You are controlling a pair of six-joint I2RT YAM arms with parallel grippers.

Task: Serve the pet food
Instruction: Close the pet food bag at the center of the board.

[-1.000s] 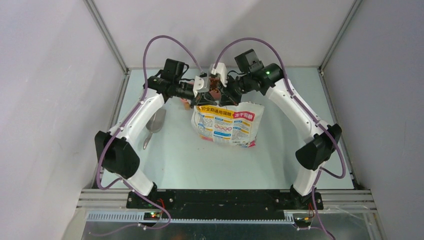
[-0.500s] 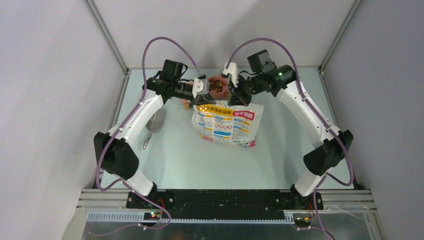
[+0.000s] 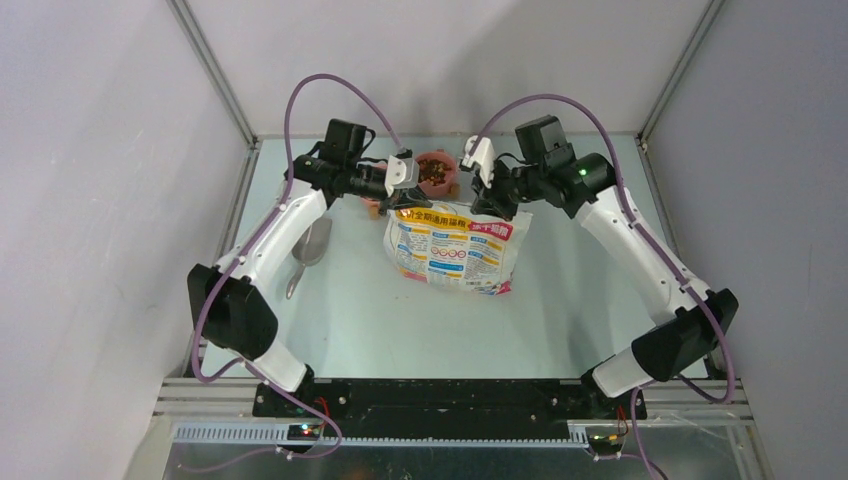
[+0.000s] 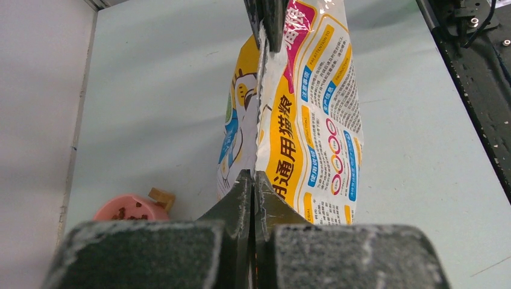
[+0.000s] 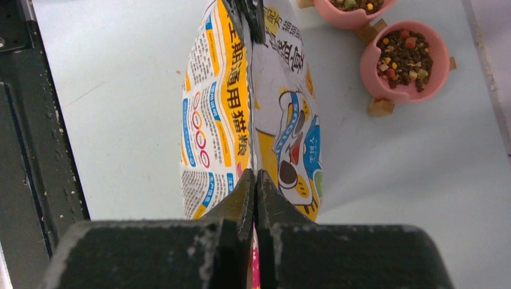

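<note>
The pet food point(image 5: 404, 55) is brown and reddish kibble in a pink bowl point(image 5: 434, 81) at the back of the table. It also shows in the top view point(image 3: 433, 170). The printed cat-picture bag point(image 3: 455, 245) is held by its top edge between both grippers. My left gripper point(image 3: 398, 202) is shut on the bag's left top corner, seen in the left wrist view point(image 4: 252, 176). My right gripper point(image 3: 487, 203) is shut on the right part of the top edge point(image 5: 256, 174). The bag point(image 4: 301, 120) hangs spread out between them, and its opening is hidden.
A second pink bowl point(image 5: 352, 11) with kibble stands beside the first, both on small wooden blocks point(image 5: 381, 106). A grey metal scoop point(image 3: 310, 250) lies on the table left of the bag. The enclosure's back wall is close behind the bowls.
My right arm has swung to the right with the bag's top edge, uncovering the pink bowl between the grippers. The left arm has barely moved.
</note>
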